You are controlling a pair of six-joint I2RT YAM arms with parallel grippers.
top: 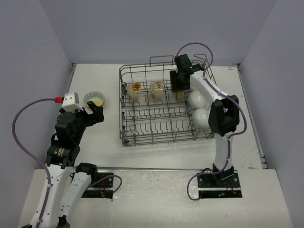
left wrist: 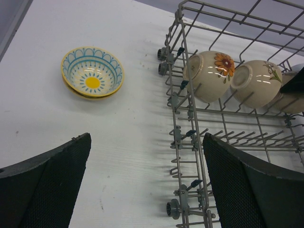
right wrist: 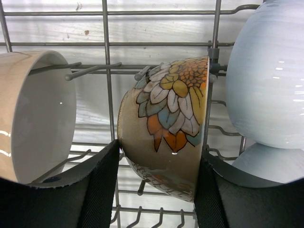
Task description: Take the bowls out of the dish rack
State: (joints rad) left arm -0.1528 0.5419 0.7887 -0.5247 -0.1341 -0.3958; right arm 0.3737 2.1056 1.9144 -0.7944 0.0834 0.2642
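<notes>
The grey wire dish rack stands mid-table. In it are three cream patterned bowls and two white bowls. My right gripper reaches into the rack's far right. In the right wrist view its fingers press both sides of a cream bowl with an orange and blue flower, which stands on edge among the tines. A teal-rimmed bowl with a yellow centre sits on the table left of the rack. My left gripper hangs open and empty just near of it.
In the left wrist view the rack's left wall is close to my right finger, and the teal-rimmed bowl lies ahead on the left. In the right wrist view a cream bowl and a white bowl flank the held one.
</notes>
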